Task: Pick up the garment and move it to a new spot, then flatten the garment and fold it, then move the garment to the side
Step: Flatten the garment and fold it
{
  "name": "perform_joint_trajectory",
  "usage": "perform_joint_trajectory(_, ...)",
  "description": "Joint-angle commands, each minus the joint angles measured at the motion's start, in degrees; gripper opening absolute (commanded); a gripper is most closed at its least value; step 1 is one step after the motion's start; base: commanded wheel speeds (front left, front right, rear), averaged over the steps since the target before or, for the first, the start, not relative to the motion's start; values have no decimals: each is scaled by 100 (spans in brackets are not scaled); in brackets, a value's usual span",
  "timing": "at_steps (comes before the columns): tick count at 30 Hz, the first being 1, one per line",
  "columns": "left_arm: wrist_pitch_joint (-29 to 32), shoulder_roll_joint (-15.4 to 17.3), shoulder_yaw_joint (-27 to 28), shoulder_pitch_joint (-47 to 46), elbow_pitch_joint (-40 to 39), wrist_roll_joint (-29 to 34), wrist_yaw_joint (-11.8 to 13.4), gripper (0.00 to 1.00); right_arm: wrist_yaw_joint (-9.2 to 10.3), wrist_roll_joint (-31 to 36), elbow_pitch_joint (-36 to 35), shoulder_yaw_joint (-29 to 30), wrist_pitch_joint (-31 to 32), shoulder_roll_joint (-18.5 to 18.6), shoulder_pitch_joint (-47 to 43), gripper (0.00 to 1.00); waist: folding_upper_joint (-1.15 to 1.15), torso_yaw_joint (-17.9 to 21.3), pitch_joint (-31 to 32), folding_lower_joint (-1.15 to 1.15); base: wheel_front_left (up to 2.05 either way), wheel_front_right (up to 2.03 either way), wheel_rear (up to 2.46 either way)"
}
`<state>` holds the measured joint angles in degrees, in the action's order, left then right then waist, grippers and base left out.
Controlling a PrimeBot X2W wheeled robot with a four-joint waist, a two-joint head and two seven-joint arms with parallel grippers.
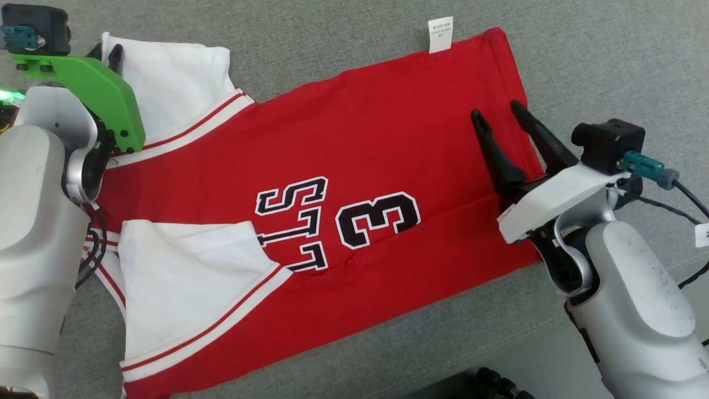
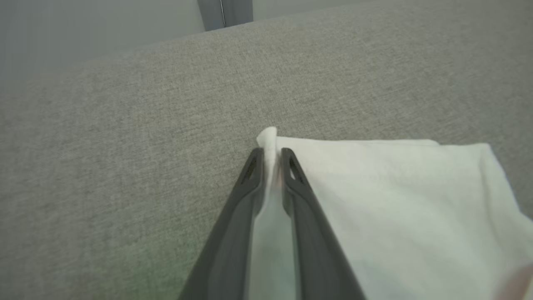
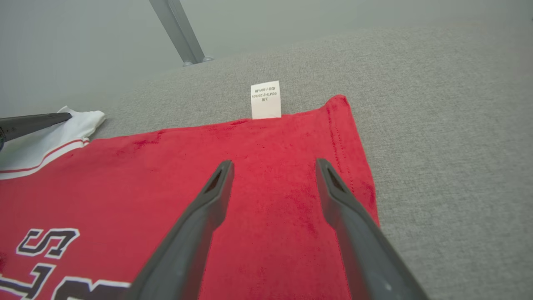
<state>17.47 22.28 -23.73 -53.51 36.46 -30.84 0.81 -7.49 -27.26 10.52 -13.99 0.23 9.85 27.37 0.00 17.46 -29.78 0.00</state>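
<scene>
At the far left of the head view, a green bracket (image 1: pixel 94 94) hides most of the left gripper (image 1: pixel 105 54), leaving just its two dark tips at the corner of the upper white sleeve (image 1: pixel 171 72). From the left wrist, that gripper (image 2: pixel 272 154) is pinched on the sleeve's edge, with a ridge of white cloth squeezed up between the fingers. The garment (image 1: pixel 354 138), a red jersey, lies spread flat across the middle of the grey fabric surface (image 1: pixel 609 55), collar end to the left. Its lower sleeve (image 1: pixel 188 277) is folded over and covers part of the black lettering (image 1: pixel 293 221). A white care label (image 1: pixel 441 34) sticks out past the far edge. Over the hem on the right, the right gripper (image 1: pixel 497 110) hovers with fingers spread wide, holding nothing. Something dark (image 1: pixel 487 382) is cut off at the bottom edge. Beyond the surface, the right wrist view shows a slanted metal post (image 3: pixel 177 31) against a blurred pale wall (image 3: pixel 333 16).
</scene>
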Motion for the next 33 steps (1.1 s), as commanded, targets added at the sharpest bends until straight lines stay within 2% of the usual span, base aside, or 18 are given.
perform_joint_trajectory(1, -69, 23, -13, -69, 45, 76, -43, 0, 0, 97, 43, 22, -21, 66, 128, 100, 0, -44, 39, 0, 0, 0, 0)
perform_joint_trajectory(6, -385, -79, -52, -136, -25, 73, -159, 0, 1, 529, 379, 33, 92, 352, 519, 100, 0, -215, 148, 0, 0, 0, 0)
perform_joint_trajectory(16, -773, -245, -234, 114, -718, 0, -419, 0, 1, 950, 1772, 5, 609, 965, 1456, 100, 0, -883, 303, 0, 0, 0, 0)
perform_joint_trajectory(22, -754, -274, -332, 327, -1203, -32, -391, 0, 1, 1013, 2505, -82, 848, 1225, 1884, 100, 0, -1154, 318, 0, 0, 0, 0)
perform_joint_trajectory(27, -786, -272, -352, 501, -1490, -81, -339, 0, 1, 809, 2909, -392, 1012, 1381, 2176, 100, 0, -1282, 301, 0, 0, 0, 0)
perform_joint_trajectory(28, -794, -273, -346, 533, -1522, -94, -323, 0, 1, 774, 2964, -476, 1028, 1407, 2224, 97, 0, -1298, 298, 0, 0, 0, 0)
perform_joint_trajectory(29, -803, -269, -342, 563, -1559, -111, -318, 0, 1, 725, 3026, -557, 1036, 1444, 2276, 82, 0, -1318, 292, 0, 0, 0, 0)
perform_joint_trajectory(30, -804, -264, -339, 586, -1584, -123, -312, 0, 1, 672, 3081, -638, 1055, 1467, 2318, 60, 0, -1334, 288, 0, 0, 0, 0)
perform_joint_trajectory(31, -805, -258, -331, 615, -1616, -138, -295, 0, 1, 597, 3155, -707, 1057, 1500, 2369, 49, 0, -1354, 286, 0, 0, 0, 0)
perform_joint_trajectory(33, -833, -254, -319, 675, -1662, -159, -279, 0, 1, 461, 3269, -838, 1070, 1549, 2442, 38, 0, -1384, 286, 0, 0, 0, 0)
